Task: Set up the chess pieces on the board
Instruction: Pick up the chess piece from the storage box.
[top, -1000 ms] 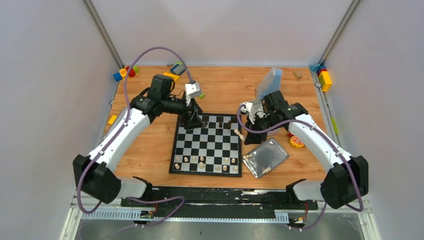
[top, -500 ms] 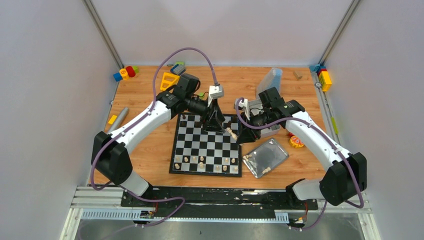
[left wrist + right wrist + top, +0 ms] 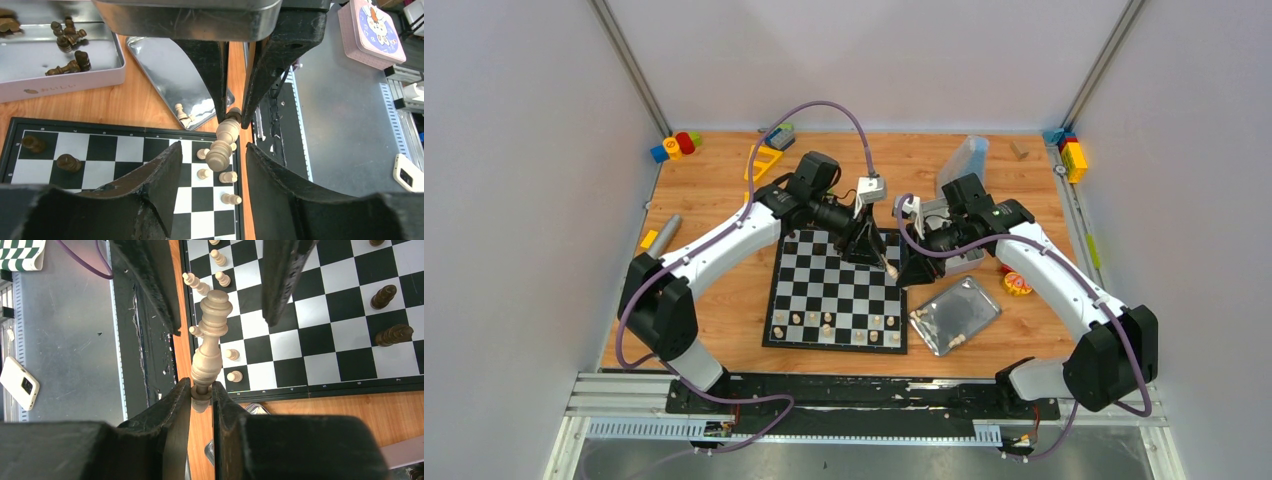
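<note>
Our right gripper [image 3: 202,396] pinches a cream piece [image 3: 209,342] by its base over the board's [image 3: 824,285] right edge. Our left gripper [image 3: 212,152], half open, straddles its head.

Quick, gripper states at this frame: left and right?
Left gripper: open, fingers flanking the cream piece, not gripping.
Right gripper: shut on the cream piece's base.

my right gripper's [image 3: 202,390] cream piece [image 3: 212,325] fills my left gripper's [image 3: 214,150] gap; the board's [image 3: 824,290] middle rows stand open.
</note>
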Available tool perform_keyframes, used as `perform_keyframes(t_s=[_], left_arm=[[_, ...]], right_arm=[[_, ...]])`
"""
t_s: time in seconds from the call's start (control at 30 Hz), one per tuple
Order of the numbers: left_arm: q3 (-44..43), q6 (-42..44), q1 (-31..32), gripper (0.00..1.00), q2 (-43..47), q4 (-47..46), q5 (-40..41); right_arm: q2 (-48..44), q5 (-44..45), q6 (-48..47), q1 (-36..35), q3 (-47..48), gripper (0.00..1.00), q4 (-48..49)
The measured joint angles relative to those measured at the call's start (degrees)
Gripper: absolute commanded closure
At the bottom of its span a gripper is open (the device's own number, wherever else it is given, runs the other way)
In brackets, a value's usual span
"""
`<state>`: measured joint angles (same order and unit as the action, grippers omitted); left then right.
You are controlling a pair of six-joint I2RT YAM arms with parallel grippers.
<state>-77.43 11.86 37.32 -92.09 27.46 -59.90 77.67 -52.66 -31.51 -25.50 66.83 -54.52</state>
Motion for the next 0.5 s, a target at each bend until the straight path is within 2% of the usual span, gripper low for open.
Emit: perform_keyframes(t_s=[0.23,0.33,0.4,0.43,0.5], left_arm=[[0.0,0.0,0.5,0.59,-0.5,0.2,-0.1],[0.0,0.0,0.5,0.71,-0.5,0.2,-0.3],[0.0,0.0,0.5,0.82,-0.5,0.2,-0.7],[-0.1,-0.1,0.5,0.92,-0.5,0.2,-1.0],[-0.3,0.0,0.5,1.00,-0.5,0.4,-1.2]], right_arm=[[0.0,0.0,0.0,0.0,0.0,0.93,0.0],[0.0,0.0,0.1,0.0,0.0,0.93,0.2],[0.0,0.1,0.2,0.0,0.0,0.93,0.3],[0.0,0.2,0.2,0.0,0.0,0.93,0.3],[0.0,0.3,0.2,0.0,0.0,0.94,0.4]])
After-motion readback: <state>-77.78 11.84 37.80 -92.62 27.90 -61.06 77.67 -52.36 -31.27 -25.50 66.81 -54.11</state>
